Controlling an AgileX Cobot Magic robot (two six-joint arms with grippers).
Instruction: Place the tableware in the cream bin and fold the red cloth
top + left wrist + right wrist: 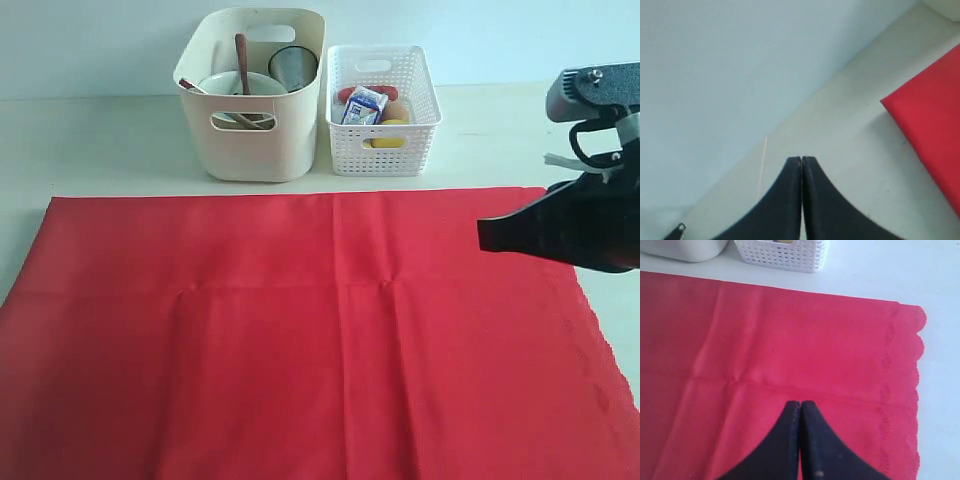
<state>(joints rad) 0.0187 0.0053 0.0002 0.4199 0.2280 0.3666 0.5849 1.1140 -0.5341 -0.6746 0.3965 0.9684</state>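
The red cloth [320,330] lies spread flat over the table front, its scalloped edge [917,390] on the right side. The cream bin [252,95] stands behind it and holds tableware: a white bowl [235,88], a steel cup [293,66] and a dark wooden spoon [242,60]. My right gripper [482,236] hovers above the cloth's right part, shut and empty [800,403]. My left gripper [801,159] is shut and empty over bare table, off the cloth's corner [930,120]; it is out of the exterior view.
A white perforated basket [383,100] right of the cream bin holds a small milk carton [364,106] and a yellow lemon [389,133]. Pale table [90,140] runs behind the cloth up to a light wall.
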